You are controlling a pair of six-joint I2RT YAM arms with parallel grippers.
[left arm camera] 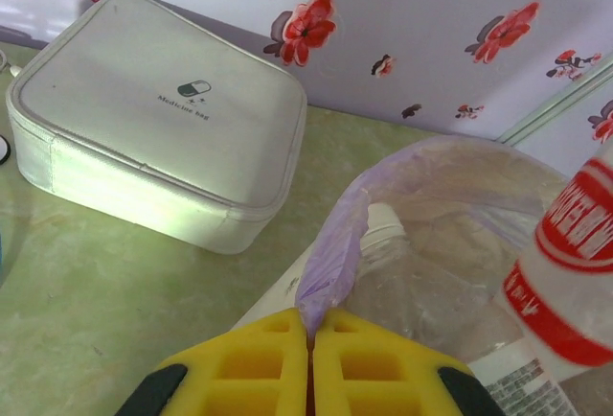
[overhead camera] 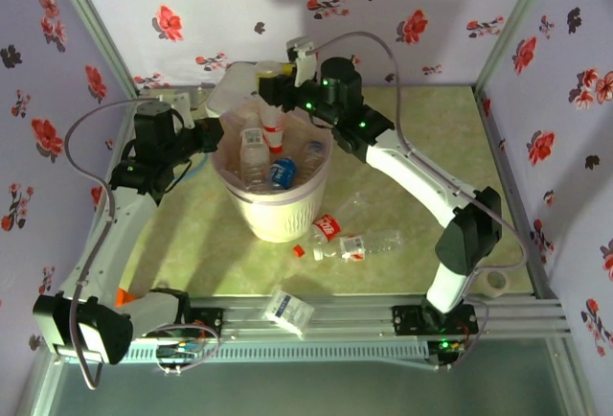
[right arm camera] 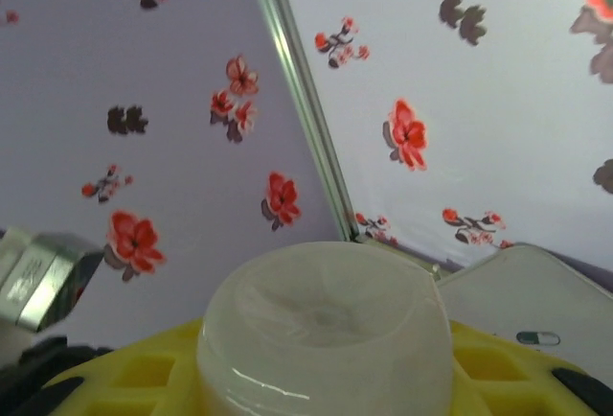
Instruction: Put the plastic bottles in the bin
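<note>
The bin (overhead camera: pixel 278 213) stands mid-table, a pinkish liner bag (left arm camera: pixel 335 243) over its rim. My left gripper (overhead camera: pixel 213 138) (left arm camera: pixel 310 325) is shut on a fold of that liner at the bin's left rim. Over the bin's far rim my right gripper (overhead camera: pixel 275 90) (right arm camera: pixel 326 368) is shut on a red-labelled plastic bottle (overhead camera: pixel 272 128) that hangs neck down; its clear base (right arm camera: pixel 326 325) sits between the yellow fingers (right arm camera: pixel 144 378). Several bottles (overhead camera: pixel 257 155) lie inside the bin. Two more bottles (overhead camera: pixel 328 228) (overhead camera: pixel 372 242) lie on the table to the bin's right.
A white medicine bag (left arm camera: pixel 163 119) (overhead camera: pixel 233 87) lies behind the bin. A loose red cap (overhead camera: pixel 298 251) sits by the table bottles. A white-and-blue carton (overhead camera: pixel 289 311) is at the front rail and a tape roll (overhead camera: pixel 495 285) at the front right. Flowered walls close in three sides.
</note>
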